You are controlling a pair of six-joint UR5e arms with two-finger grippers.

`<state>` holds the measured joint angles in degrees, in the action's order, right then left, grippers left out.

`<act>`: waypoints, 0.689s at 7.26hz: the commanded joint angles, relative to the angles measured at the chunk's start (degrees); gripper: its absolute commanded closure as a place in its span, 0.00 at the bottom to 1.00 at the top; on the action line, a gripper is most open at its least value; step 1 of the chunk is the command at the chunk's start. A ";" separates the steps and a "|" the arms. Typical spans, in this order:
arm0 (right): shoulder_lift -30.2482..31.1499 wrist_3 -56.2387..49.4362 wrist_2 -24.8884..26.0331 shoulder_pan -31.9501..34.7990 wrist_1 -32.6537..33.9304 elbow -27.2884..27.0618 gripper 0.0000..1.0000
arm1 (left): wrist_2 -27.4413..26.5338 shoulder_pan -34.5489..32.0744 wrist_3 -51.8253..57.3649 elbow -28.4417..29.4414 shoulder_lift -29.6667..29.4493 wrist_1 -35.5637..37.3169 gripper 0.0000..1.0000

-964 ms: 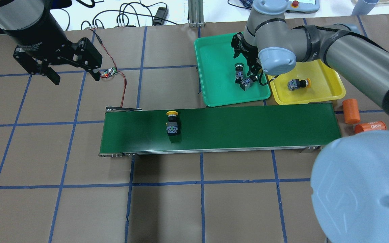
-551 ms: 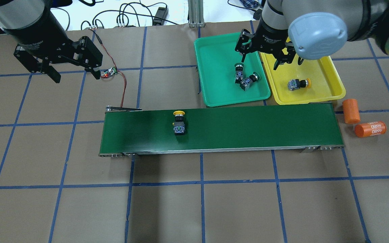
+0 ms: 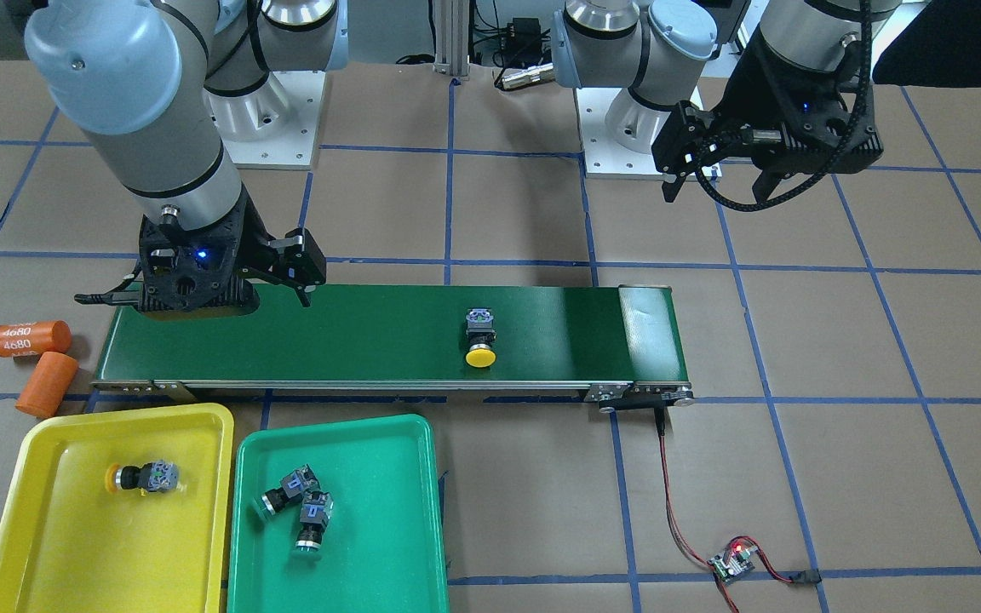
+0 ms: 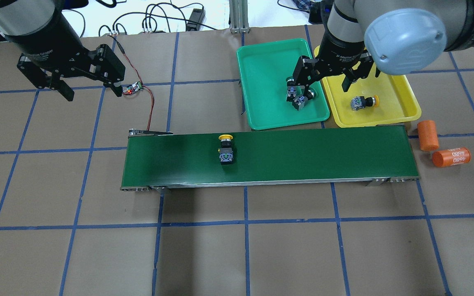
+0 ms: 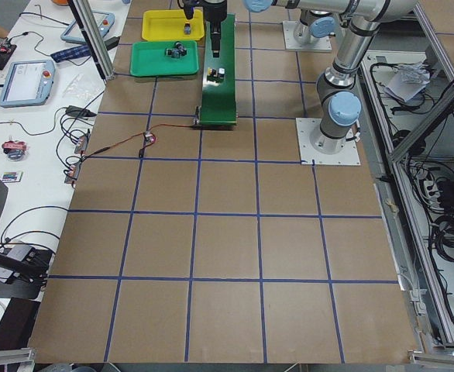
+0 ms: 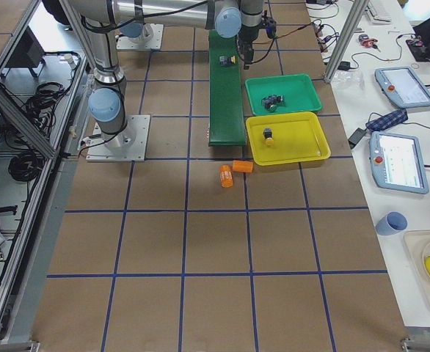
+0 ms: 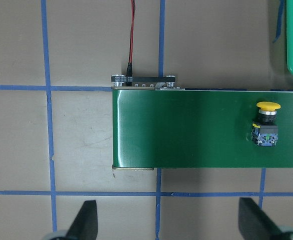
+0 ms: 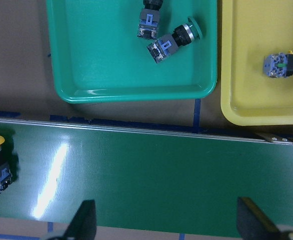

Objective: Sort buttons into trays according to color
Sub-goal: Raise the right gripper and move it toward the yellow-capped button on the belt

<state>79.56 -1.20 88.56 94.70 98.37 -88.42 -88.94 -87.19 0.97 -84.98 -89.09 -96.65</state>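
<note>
Hanging above the bare brown table at the far left, the left gripper (image 4: 93, 94) has its two fingers spread wide with nothing between them. Its wrist camera shows both tips well apart over the blue tape lines. Just beside it on the table lies a small circuit board (image 4: 133, 88) with a red light. A red wire (image 4: 151, 107) runs from the board to the left end of the conveyor belt (image 4: 323, 158).

On the belt, left of its middle, a yellow button (image 4: 225, 150) lies on its side with its cap pointing away from the robot. Neither gripper touches it.

Beyond the belt's right half sits the green tray (image 4: 261, 86). It holds the first green button (image 8: 150, 21) and the second green button (image 8: 170, 44), both on their sides and just beside each other near the tray's right edge.

The right gripper (image 4: 322, 85) is raised in this area, its fingers likewise wide apart and empty. Whether it stands over the tray edges or over the belt is hard to settle, since the views disagree.

Just beside the green tray, further right, is the yellow tray (image 4: 397, 102). The other yellow button (image 4: 363, 102) lies in it on its side, cap toward the right.

Two orange cylinders (image 4: 427, 135) lie on the table off the belt's right end, one marked 4680.
</note>
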 commanded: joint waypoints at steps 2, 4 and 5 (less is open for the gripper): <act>-0.80 -0.47 0.92 0.04 2.18 -0.70 0.00 | -0.18 0.00 0.00 0.07 0.06 -0.03 0.00; -0.80 -0.56 3.01 0.13 2.70 -0.70 0.00 | -0.09 0.00 0.00 0.25 0.06 0.06 0.00; -0.20 -0.56 5.20 0.13 2.01 -0.61 0.00 | -0.09 0.00 0.00 0.34 0.06 0.06 0.00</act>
<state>78.98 -1.75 91.45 94.80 100.79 -89.08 -89.06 -87.19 0.97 -84.74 -89.03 -96.62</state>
